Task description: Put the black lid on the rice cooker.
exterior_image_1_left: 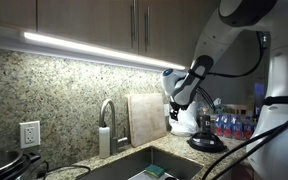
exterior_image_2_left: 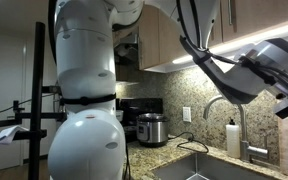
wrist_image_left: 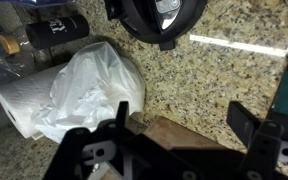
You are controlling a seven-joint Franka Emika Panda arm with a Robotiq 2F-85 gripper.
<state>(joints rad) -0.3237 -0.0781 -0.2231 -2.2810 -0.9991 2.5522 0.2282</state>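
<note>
The hand (wrist_image_left: 177,112) hung above the granite bench (wrist_image_left: 224,80), its fingers spread wide apart, gripping nothing and touching nothing. The lid (wrist_image_left: 144,25) lay flat on the bench just beyond the fingertips, beside a crumpled white bag (wrist_image_left: 74,90).

faucet (exterior_image_1_left: 106,118) behind sink (exterior_image_1_left: 124,165) | cutting board (exterior_image_1_left: 146,118) behind sink, leaning on wall (exterior_image_1_left: 74,90) | black lid (exterior_image_1_left: 206,143) on counter (wrist_image_left: 214,90) beside sink | rice cooker (exterior_image_2_left: 151,128) on counter, well apart from sink
</note>
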